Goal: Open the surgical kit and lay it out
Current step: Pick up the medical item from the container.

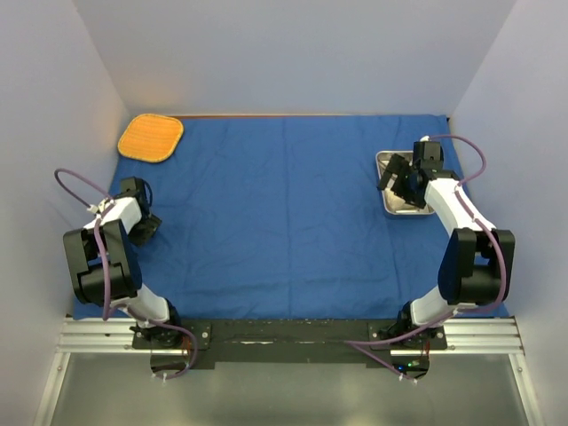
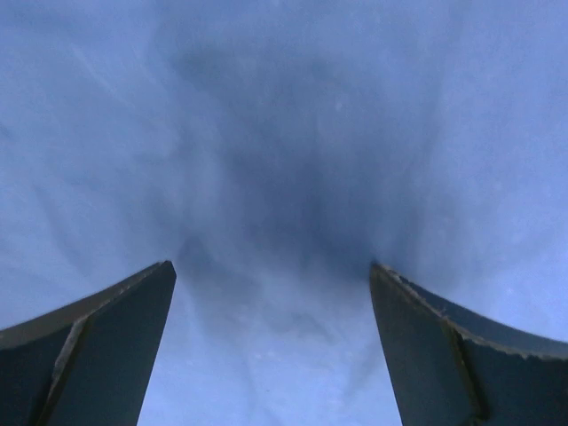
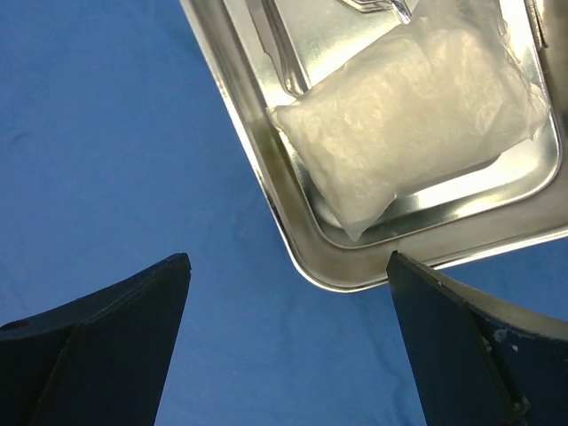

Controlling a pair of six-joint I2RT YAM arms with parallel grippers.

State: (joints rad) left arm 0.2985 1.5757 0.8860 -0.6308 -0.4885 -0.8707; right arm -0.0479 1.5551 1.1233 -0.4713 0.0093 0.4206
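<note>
The surgical kit's blue cloth wrap lies opened flat over most of the table. Its shiny steel tray sits on the cloth at the right. In the right wrist view the tray holds a white gauze pack lying over slim metal instruments; which instruments they are I cannot tell. My right gripper hovers over the tray's near corner, open and empty. My left gripper is low over the cloth's left edge, open, with only blue cloth between its fingers.
An orange rounded-square mat lies at the far left corner, partly on the cloth. Pale walls close in the table on the left, back and right. A black rail with both arm bases runs along the near edge.
</note>
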